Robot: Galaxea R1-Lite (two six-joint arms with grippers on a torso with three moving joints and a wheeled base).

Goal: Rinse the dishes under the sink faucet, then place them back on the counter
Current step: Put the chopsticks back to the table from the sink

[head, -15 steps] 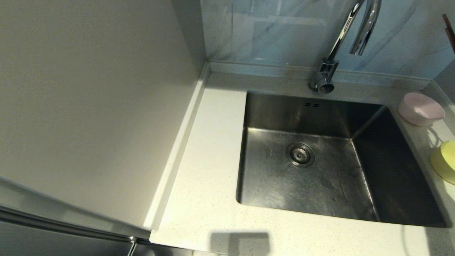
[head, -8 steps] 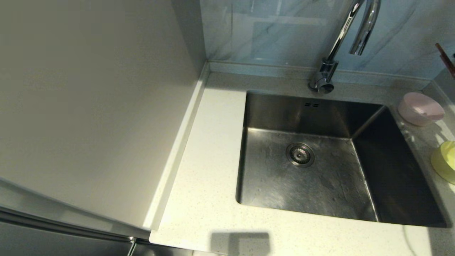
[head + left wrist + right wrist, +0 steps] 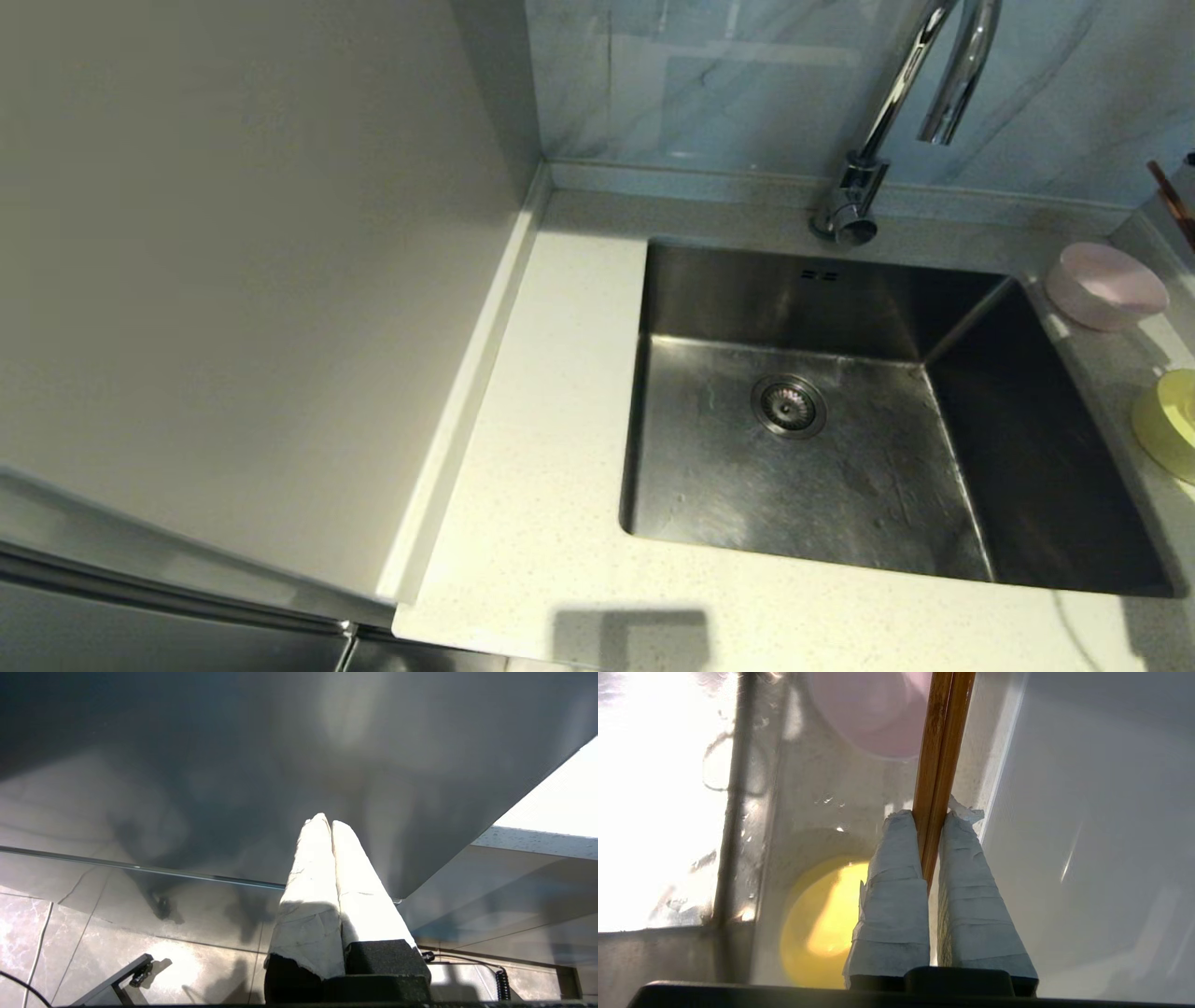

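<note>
Clamping two thin brown wooden chopsticks [image 3: 941, 742] between taped jaws, the right gripper [image 3: 931, 816] hangs over the speckled stone table [image 3: 551, 523] beside the steel sink [image 3: 812, 485], above the pink bowl [image 3: 1106, 285] and yellow-green bowl [image 3: 1167, 420]. Smooth sticks could scissor or slip (the grip looks narrow). The left gripper [image 3: 331, 823], jaws together, stays parked.

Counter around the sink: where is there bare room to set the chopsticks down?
The counter left of the sink, up to the wall panel, is bare, as is the front strip. The right strip is crowded: pink bowl and yellow bowl, with the right gripper holding the chopsticks above them.
</note>
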